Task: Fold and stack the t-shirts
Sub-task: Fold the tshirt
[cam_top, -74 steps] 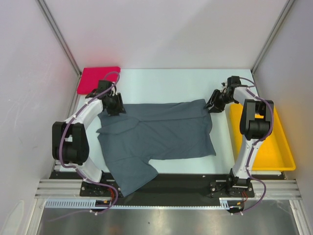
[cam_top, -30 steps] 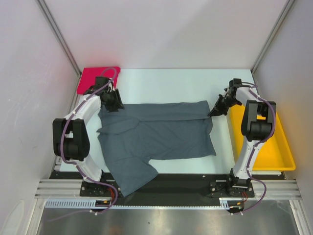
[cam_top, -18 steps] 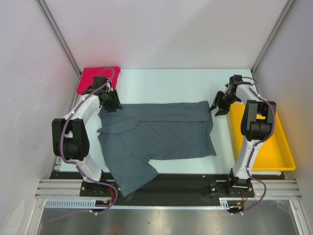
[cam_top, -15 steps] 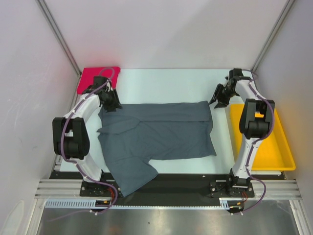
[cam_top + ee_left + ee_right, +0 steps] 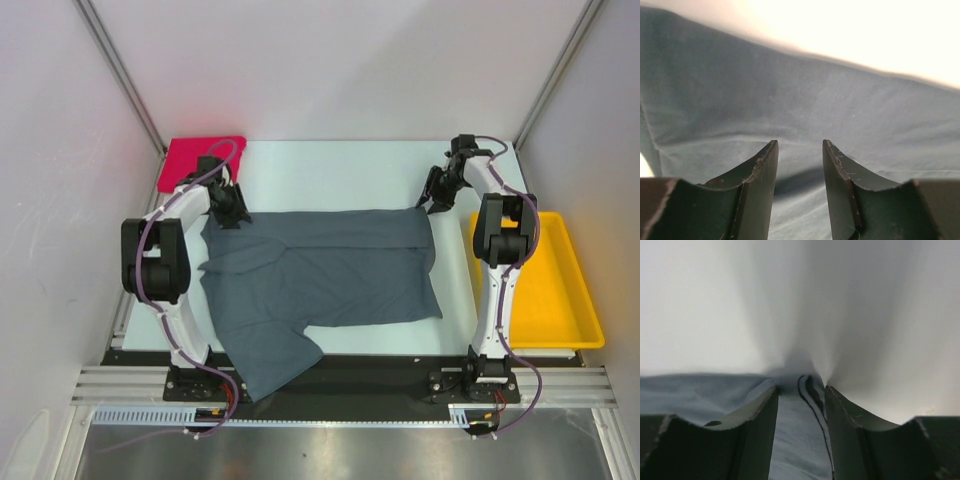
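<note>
Near edge: both arm bases bolted there. One sleeve of the grey shirt point(image 5: 330, 275) droops over the dark front strip of the table point(image 5: 330, 175). The rest lies flat across the middle with its far side folded in, collar end to the left, hem end to the right.

Right side, mid-depth: yellow tray point(image 5: 560, 300), nothing seen in it.

Far edge of the grey shirt: both arms are stretched out long and bent inward, wrists tipped down at the two far corners.
- Left gripper point(image 5: 232, 215) sits over the far left corner. Its wrist view shows the jaws part-way apart with only flat cloth beyond the gap (nothing pinched).
- Right gripper point(image 5: 430, 203) sits at the far right corner. Its wrist view shows the jaws likewise part-way apart, with a stitched hem running into the gap. The pads do not look closed on it, so I judge it not gripped.

Far left corner: red shirt point(image 5: 195, 158), already a neat flat square, apart from the grey one.

Judgement: the step in hand comes after the far-side fold of the grey shirt, with both grippers lined up to take the far edge. The next move calls for lowering the jaws onto the cloth and closing on it at each corner. The edge then needs lifting evenly and carrying toward the near side (uneven lift would skew the fold). The loose near sleeve will need tucking in later.
</note>
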Controlling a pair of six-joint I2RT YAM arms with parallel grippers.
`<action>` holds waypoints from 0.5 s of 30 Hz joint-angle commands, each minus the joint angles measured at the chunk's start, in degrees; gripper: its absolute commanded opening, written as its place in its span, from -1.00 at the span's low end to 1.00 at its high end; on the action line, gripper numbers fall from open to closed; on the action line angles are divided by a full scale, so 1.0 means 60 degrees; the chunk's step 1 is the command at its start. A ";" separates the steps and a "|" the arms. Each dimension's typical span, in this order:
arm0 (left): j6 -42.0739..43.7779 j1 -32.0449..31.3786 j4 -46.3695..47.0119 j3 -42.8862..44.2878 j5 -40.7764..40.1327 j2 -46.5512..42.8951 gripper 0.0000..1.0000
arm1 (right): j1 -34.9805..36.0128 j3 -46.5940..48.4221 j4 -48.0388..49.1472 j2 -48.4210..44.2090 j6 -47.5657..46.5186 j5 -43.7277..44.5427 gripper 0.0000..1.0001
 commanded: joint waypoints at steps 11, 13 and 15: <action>-0.0925 0.0488 0.0807 0.0178 0.0372 0.1166 -0.08 | -0.0065 0.0204 0.0303 0.0487 0.0061 0.0413 -0.76; -0.1013 0.0517 0.0954 0.0251 0.0503 0.1357 -0.08 | -0.0152 0.0190 0.0449 0.0502 0.0135 0.0603 -0.79; -0.1086 0.0547 0.1014 0.0396 0.0504 0.1605 -0.09 | -0.0211 0.0306 0.0669 0.0575 0.0179 0.0808 -0.83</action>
